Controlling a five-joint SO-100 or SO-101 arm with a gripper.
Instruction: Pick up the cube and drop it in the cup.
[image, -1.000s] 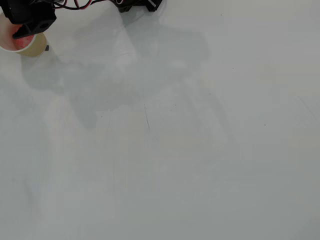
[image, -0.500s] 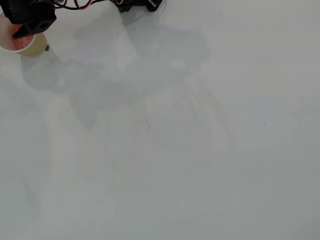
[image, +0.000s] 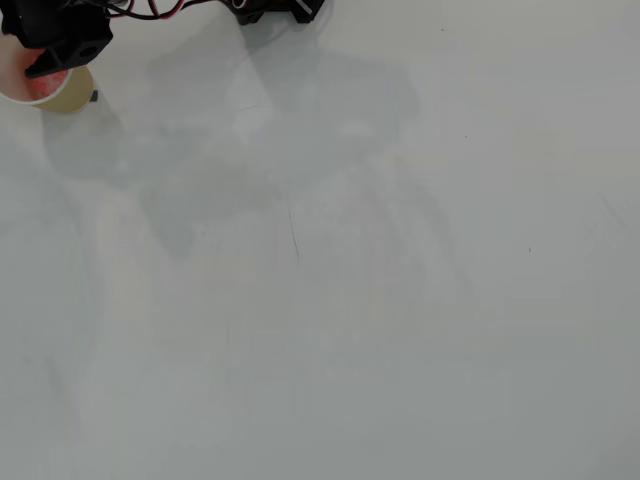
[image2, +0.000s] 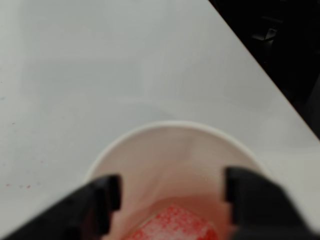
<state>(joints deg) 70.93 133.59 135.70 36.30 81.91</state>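
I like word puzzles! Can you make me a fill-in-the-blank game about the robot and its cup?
1. The red cube lies inside the ____.
2. The gripper hangs over the cup with its jaws ____.
3. In the overhead view, the cup stands in the top ____ corner.

Missing words: cup; open; left

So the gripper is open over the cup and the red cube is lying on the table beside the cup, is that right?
Not quite. The gripper is open over the cup, but the red cube is inside the cup at its bottom, not on the table beside it. The wrist view shows this.
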